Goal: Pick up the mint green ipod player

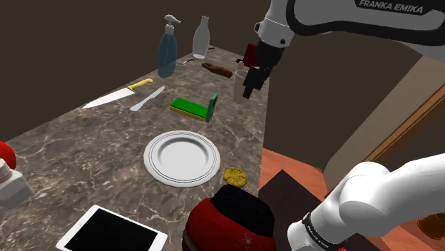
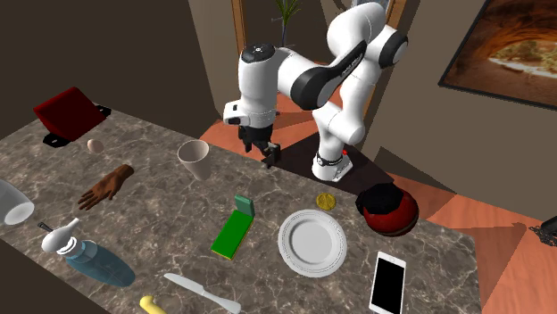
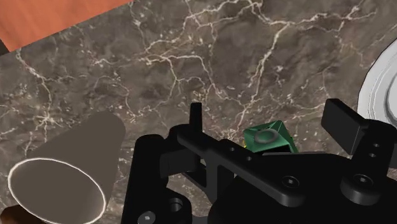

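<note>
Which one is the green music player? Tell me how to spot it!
Find the round white plate on the marble table. Just past it, toward the pale cup, lies a flat green block with a yellow edge. The music player is the small green slab standing upright at that block's end, with a ring on its face.

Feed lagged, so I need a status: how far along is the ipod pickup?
Done: nothing yet. The ipod stands on the table beside a green pad.
In hand: the approach. The gripper hangs open above the table near the cup. In the wrist view the ipod lies between its fingers, untouched.
Left: descend, close, lift.
</note>
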